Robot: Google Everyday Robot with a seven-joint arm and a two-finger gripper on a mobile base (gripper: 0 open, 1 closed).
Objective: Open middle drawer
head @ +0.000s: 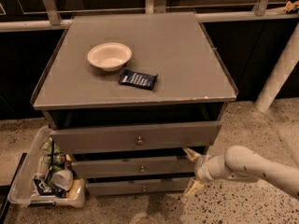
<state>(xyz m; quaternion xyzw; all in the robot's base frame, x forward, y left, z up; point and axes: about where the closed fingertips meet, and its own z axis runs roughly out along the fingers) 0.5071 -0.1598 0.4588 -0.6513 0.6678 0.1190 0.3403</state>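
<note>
Above speckled floor [233,209], the gripper [190,171] gapes beside the middle drawer [117,168].

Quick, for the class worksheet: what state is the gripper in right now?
Gripper: open, its fingers spread above and below the right end of the middle drawer front.

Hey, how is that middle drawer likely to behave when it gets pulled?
The middle drawer looks rigid, so it should slide straight rather than flex. Its knob is small and round, probably slippery to pinch. The gripper, open at the drawer's right end, may skew it if pulling off-centre.
</note>
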